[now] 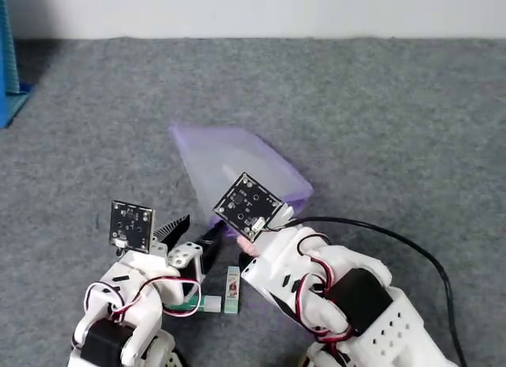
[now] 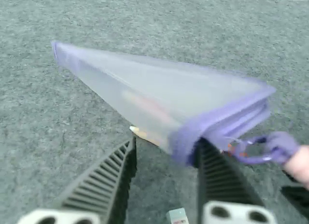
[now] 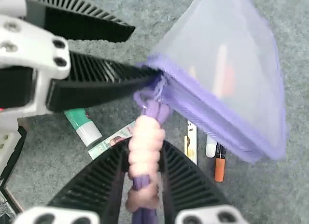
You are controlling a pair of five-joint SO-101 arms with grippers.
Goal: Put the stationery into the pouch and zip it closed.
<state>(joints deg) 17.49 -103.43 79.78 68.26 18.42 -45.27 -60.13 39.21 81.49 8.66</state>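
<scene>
Zip pull cord is being pinched by right gripper. Left gripper is being closed, one finger merely touching corner of pouch, mid-carpet.

Risks:
- unclamped pouch being dragged along by pull
- pouch being zipped while green tube and orange pen are lying outside

White wall and blue object are being seen behind.

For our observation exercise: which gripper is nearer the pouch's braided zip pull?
Right. The right gripper grips the zip pull; the left gripper, closing, has a finger against the pouch corner.
</scene>
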